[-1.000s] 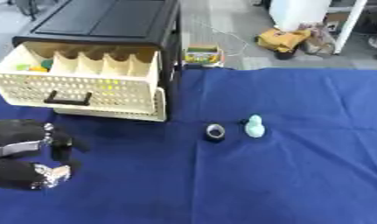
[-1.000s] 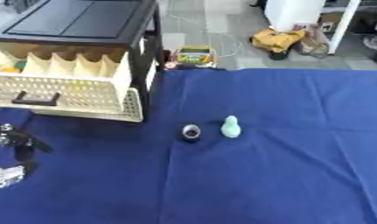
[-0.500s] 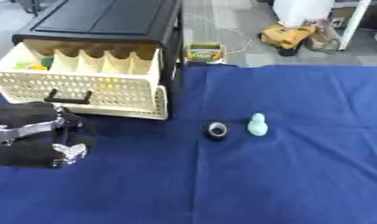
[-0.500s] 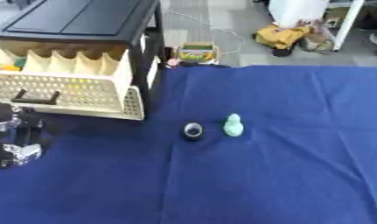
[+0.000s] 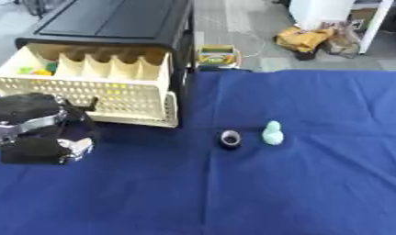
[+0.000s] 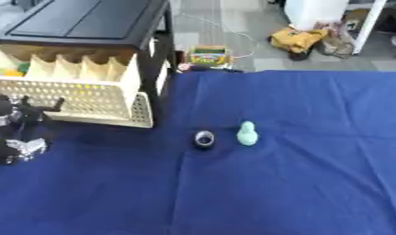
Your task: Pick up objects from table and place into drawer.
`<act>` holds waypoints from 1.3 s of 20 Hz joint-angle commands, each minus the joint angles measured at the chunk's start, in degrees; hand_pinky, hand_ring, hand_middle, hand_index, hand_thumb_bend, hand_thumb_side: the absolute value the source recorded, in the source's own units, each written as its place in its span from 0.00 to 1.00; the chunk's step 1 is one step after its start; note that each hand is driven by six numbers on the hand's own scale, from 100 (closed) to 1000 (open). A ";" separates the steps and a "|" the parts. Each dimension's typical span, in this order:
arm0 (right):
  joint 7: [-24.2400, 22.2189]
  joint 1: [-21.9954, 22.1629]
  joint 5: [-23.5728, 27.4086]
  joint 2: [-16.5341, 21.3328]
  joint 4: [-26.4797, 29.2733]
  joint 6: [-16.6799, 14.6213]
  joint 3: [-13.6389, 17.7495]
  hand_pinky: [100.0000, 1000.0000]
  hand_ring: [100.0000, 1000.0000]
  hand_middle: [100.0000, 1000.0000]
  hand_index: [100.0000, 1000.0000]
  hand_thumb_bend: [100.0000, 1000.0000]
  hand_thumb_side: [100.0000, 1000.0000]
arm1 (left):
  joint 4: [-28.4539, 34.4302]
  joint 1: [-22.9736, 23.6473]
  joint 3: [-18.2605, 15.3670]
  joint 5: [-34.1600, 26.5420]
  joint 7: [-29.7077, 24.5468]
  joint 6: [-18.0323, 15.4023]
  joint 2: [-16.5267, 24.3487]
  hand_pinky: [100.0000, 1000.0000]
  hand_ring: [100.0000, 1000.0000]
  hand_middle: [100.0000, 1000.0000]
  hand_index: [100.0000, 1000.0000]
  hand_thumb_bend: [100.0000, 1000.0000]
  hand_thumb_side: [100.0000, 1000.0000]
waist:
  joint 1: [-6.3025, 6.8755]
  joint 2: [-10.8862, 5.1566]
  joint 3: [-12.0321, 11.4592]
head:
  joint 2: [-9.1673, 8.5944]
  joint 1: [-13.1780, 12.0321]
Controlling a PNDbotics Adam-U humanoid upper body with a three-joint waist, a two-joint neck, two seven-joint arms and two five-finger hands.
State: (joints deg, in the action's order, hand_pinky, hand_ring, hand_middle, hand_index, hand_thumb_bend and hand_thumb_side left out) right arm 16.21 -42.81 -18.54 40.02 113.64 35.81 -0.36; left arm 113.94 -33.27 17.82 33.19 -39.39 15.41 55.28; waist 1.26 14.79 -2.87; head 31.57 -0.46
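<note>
The left hand (image 5: 42, 133) sits low in front of the open cream drawer (image 5: 88, 92); I cannot tell how its fingers are set. Reaching across, the arm could clip the drawer's front corner. The small mint-green bottle-shaped figure (image 5: 271, 133) stands upright mid-cloth, just beside a dark ring-shaped roll (image 5: 229, 139); nudging either could knock the other

blue table (image 5: 313, 183) (bears dark ring (image 5: 229, 139), mint figure (image 5: 271, 133))

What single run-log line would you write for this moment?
left hand: in front of open cream slotted plastic drawer | small dark ring-shaped object, pale green bottle-shaped figure: on blue cloth | right hand: unseen
</note>
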 commanded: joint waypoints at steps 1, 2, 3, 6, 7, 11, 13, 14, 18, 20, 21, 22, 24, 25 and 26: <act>0.24 -0.61 0.59 1.24 0.95 0.07 0.82 0.54 0.62 0.65 0.83 0.25 1.00 | 0.65 -1.35 -0.94 2.26 0.28 0.37 0.72 0.00 0.27 0.36 0.76 0.00 1.00 | 0.01 -0.80 0.11 | -0.96 -0.36; 0.30 -0.60 0.68 1.23 0.95 0.07 0.85 0.54 0.62 0.65 0.83 0.25 1.00 | 0.64 -1.57 -0.85 2.70 0.17 0.48 0.57 0.00 0.29 0.37 0.78 0.00 1.00 | 0.03 -0.76 0.17 | -1.05 -0.41; 0.36 -0.59 0.77 1.19 0.95 0.09 0.90 0.54 0.62 0.65 0.83 0.25 1.00 | 0.49 -1.86 -0.74 3.03 0.05 0.59 0.34 0.00 0.29 0.37 0.78 0.00 1.00 | 0.05 -0.70 0.23 | -1.13 -0.47; 0.49 -0.59 0.96 1.11 0.95 0.18 1.00 0.54 0.62 0.65 0.83 0.25 1.00 | -0.77 -3.07 -0.26 3.11 -0.36 0.85 -0.79 0.00 0.30 0.40 0.83 0.00 1.00 | 0.09 -0.53 0.43 | -1.33 -0.63; 0.53 -0.61 1.00 1.07 0.95 0.20 1.04 0.54 0.62 0.65 0.83 0.25 1.00 | -1.31 -3.59 -0.11 2.98 -0.38 0.89 -1.21 0.00 0.31 0.41 0.83 0.00 1.00 | 0.09 -0.47 0.51 | -1.42 -0.65; 0.62 -0.62 1.19 1.02 0.95 0.22 1.18 0.54 0.61 0.65 0.83 0.26 1.00 | -3.35 -5.33 0.13 2.78 0.05 0.85 -2.58 0.00 0.42 0.51 0.86 0.00 1.00 | 0.11 -0.19 0.81 | -1.70 -0.75; 0.69 -0.66 1.29 0.99 0.95 0.20 1.29 0.54 0.61 0.65 0.83 0.26 1.00 | -4.61 -5.95 0.39 2.96 0.26 0.72 -3.17 0.00 0.46 0.54 0.87 0.00 1.00 | 0.11 -0.07 0.89 | -1.78 -0.74; 0.71 -0.68 1.36 0.99 0.95 0.21 1.32 0.54 0.61 0.65 0.83 0.26 1.00 | -5.25 -6.26 0.49 3.10 0.37 0.63 -3.49 0.00 0.49 0.56 0.88 0.00 1.00 | 0.10 -0.03 0.91 | -1.84 -0.74; 0.83 -0.78 1.62 0.89 0.95 0.23 1.40 0.54 0.61 0.65 0.83 0.26 1.00 | -8.25 -7.66 0.75 3.95 0.85 0.41 -4.99 0.00 0.50 0.58 0.88 0.00 1.00 | -0.04 0.00 0.88 | -2.11 -0.78; 0.90 -0.79 1.70 0.88 0.95 0.27 1.44 0.54 0.61 0.65 0.83 0.26 1.00 | -9.64 -8.33 0.84 4.44 1.20 0.22 -5.67 0.00 0.50 0.58 0.88 0.00 1.00 | -0.12 0.00 0.84 | -2.26 -0.83; 0.95 -0.79 1.72 0.89 0.95 0.29 1.47 0.54 0.61 0.65 0.83 0.26 1.00 | -10.18 -8.63 0.91 4.68 1.40 0.01 -5.96 0.00 0.50 0.58 0.88 0.00 1.00 | -0.16 0.01 0.84 | -2.36 -0.83; 1.01 -0.78 1.73 0.90 0.95 0.33 1.51 0.54 0.61 0.65 0.83 0.26 0.99 | -10.69 -8.92 0.97 4.86 1.60 -0.26 -6.25 0.00 0.51 0.58 0.88 0.00 1.00 | -0.19 0.01 0.82 | -2.44 -0.80; 1.14 -0.88 1.70 0.71 0.95 0.54 1.60 0.54 0.61 0.65 0.83 0.25 0.99 | -11.56 -9.71 1.03 5.06 2.05 -0.99 -6.99 0.00 0.52 0.59 0.89 0.00 1.00 | -0.24 -0.02 0.69 | -2.52 -0.65; 1.18 -1.00 1.65 0.48 0.95 0.71 1.62 0.54 0.61 0.65 0.83 0.25 0.99 | -12.05 -10.17 1.04 5.09 2.28 -1.41 -7.47 0.00 0.56 0.59 0.88 0.00 1.00 | -0.28 -0.04 0.61 | -2.45 -0.60; 1.19 -1.13 1.55 0.25 0.95 0.88 1.61 0.54 0.61 0.65 0.83 0.26 0.99 | -12.65 -10.64 1.02 5.16 2.50 -1.83 -7.93 0.00 0.58 0.59 0.88 0.00 1.00 | -0.31 -0.06 0.54 | -2.38 -0.55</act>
State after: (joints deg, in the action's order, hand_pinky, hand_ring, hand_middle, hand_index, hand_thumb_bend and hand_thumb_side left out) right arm 17.23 -42.90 -17.09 39.50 113.64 36.43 0.46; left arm 101.77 -42.93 19.28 38.02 -37.23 14.09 46.71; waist 0.98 15.65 -2.29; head 29.68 -1.08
